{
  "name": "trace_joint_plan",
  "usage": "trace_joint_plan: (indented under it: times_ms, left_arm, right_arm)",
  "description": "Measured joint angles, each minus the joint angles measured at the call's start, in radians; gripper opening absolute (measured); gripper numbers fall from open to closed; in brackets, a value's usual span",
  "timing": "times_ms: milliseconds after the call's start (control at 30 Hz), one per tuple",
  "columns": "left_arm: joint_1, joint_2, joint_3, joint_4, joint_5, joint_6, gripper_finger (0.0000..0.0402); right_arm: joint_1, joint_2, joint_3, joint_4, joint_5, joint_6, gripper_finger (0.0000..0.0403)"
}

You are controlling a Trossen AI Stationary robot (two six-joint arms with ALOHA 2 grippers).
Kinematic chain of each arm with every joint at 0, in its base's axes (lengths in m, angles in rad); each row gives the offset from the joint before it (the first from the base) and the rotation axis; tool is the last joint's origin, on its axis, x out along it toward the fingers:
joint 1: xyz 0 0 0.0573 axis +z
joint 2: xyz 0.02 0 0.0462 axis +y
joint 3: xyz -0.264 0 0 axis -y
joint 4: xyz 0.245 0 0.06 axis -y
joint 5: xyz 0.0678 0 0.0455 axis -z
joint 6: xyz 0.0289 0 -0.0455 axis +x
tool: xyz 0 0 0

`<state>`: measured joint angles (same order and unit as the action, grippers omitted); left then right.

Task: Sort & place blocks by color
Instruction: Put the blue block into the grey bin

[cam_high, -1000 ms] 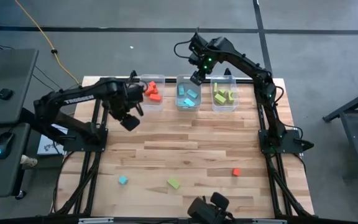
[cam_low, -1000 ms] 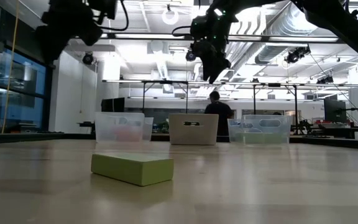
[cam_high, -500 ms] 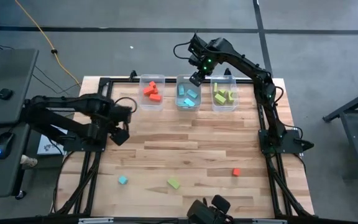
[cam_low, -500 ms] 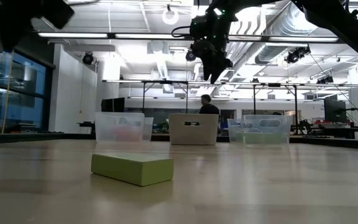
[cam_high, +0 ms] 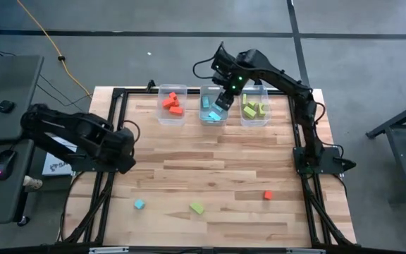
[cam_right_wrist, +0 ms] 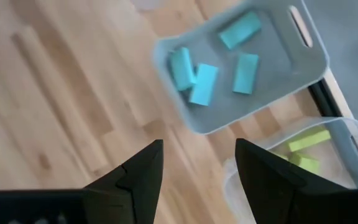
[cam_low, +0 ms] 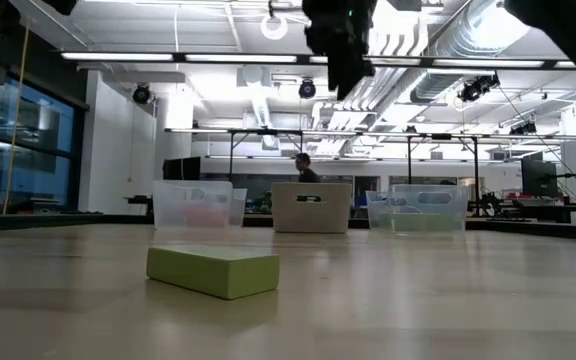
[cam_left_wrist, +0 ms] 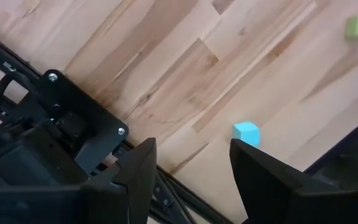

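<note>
Three loose blocks lie flat on the near part of the table: a light blue one (cam_high: 139, 204), a yellow-green one (cam_high: 197, 208) and a red-orange one (cam_high: 267, 195). Three clear bins at the far edge hold sorted blocks: red-orange (cam_high: 173, 104), light blue (cam_high: 213, 107) and yellow-green (cam_high: 254, 106). My left gripper (cam_high: 123, 154) hangs open and empty over the table's left edge, pointing down; its wrist view (cam_left_wrist: 191, 155) shows the blue block (cam_left_wrist: 246, 133) beyond its fingers. My right gripper (cam_high: 220, 101) hangs open and empty above the light blue bin (cam_right_wrist: 241, 62).
The table's black frame rail (cam_left_wrist: 79, 134) runs below my left gripper. In the low view the yellow-green block (cam_low: 213, 270) lies close to the camera, with the three bins (cam_low: 311, 207) behind it. A person (cam_low: 303, 168) stands far off in the room.
My left gripper has swung from beside the red-orange bin toward the table's left and near edges, staying open and empty. My right gripper has risen and come a little toward the near edge, from the far side of the light blue bin to above it, still open.
</note>
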<state>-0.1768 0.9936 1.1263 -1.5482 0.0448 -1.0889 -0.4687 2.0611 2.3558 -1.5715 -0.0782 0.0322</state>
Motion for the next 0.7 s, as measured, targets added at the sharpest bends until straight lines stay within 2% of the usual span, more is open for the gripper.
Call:
trace_joint_plan:
  times_ms: [400, 700]
  left_arm:
    - [-0.2, 0.001, 0.0, 0.0, -0.001, -0.058, 0.0182]
    - [-0.248, 0.001, 0.0, -0.001, 0.064, -0.112, 0.0182]
  right_arm:
    - [0.139, -0.193, 0.0, 0.0, 0.034, 0.104, 0.019]
    - [0.195, -0.29, 0.0, 0.0, 0.096, 0.192, 0.019]
